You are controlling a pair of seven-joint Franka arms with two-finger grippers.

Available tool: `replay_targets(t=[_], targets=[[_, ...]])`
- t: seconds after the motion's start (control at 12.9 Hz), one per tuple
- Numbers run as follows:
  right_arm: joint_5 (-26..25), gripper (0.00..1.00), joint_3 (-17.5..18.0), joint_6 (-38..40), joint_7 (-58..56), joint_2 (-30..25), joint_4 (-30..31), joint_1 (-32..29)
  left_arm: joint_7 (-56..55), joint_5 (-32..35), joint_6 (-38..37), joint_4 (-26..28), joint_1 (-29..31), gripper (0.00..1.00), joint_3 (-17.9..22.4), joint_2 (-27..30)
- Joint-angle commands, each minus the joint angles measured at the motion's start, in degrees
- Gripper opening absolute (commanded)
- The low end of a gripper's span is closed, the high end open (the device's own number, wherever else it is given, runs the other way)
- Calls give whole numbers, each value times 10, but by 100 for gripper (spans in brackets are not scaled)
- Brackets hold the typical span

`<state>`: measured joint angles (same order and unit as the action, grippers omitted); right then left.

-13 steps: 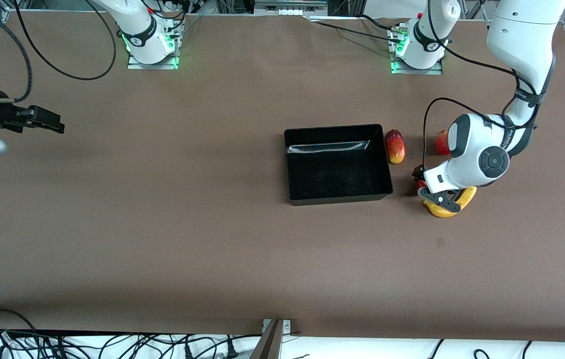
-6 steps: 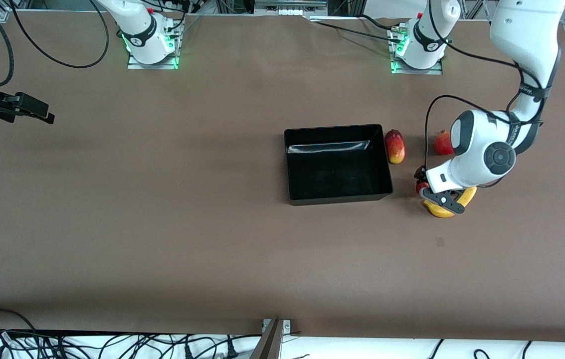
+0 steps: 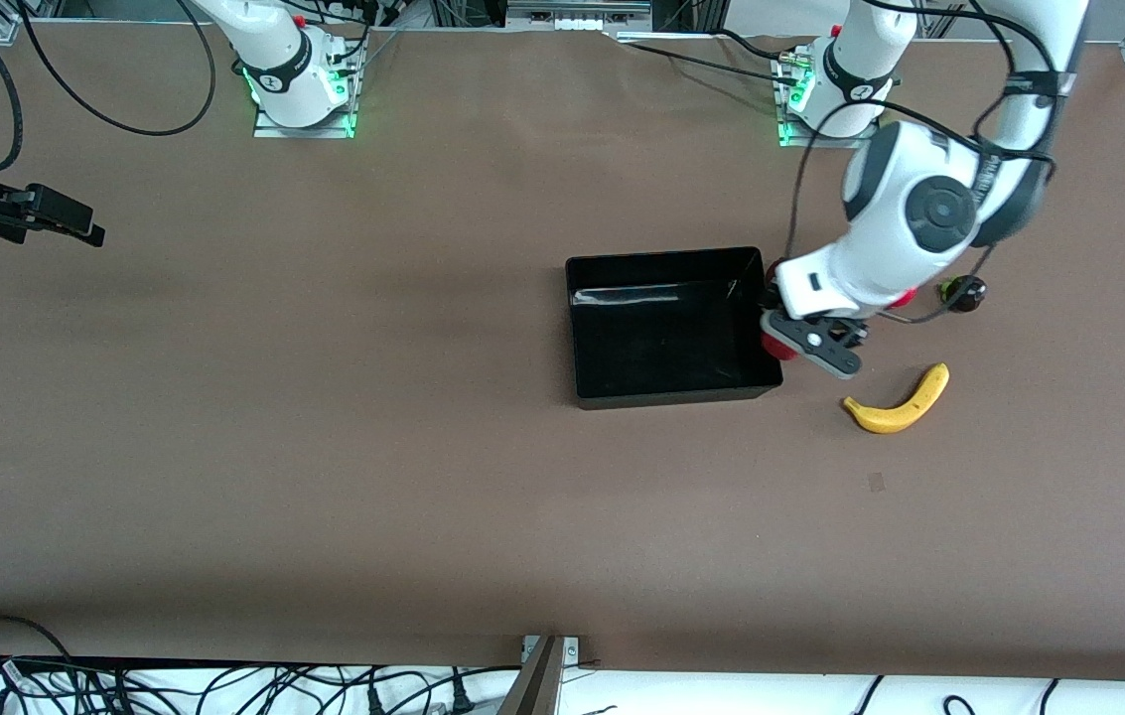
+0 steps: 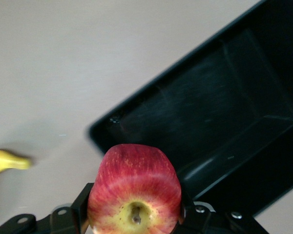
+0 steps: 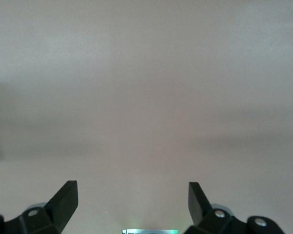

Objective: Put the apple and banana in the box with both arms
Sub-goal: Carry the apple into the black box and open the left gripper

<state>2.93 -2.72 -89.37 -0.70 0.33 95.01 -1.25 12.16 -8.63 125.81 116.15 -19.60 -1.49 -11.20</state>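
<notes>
My left gripper is shut on the apple and holds it in the air over the rim of the black box, at the box's end toward the left arm. In the left wrist view the red and yellow apple fills the space between the fingers, with the box below it. The banana lies on the table beside the box, nearer the front camera than the gripper; its tip shows in the left wrist view. My right gripper is open and empty over bare table at the right arm's end.
A small dark round thing lies on the table toward the left arm's end. A red fruit is mostly hidden by the left arm. The box holds nothing.
The left gripper has lifted the apple from beside the banana and carried it to the box's rim. The banana now lies uncovered. The right gripper drew back slightly, then held still.
</notes>
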Motion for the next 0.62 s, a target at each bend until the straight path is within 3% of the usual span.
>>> replay_targets(t=[0.0, 0.23, 0.54], targets=[[-8, 100, 10, 9, -3, -2, -6, -9, -116, -24, 0, -35, -68, 0, 7, -39], [-8, 100, 9, 9, -4, 0, -6, -10, -228, -25, 5, -93, -133, 0, 7, -105], [-7, 100, 9, 9, -1, 0, -6, -10, -261, -27, 41, -127, -165, 0, 7, -171]])
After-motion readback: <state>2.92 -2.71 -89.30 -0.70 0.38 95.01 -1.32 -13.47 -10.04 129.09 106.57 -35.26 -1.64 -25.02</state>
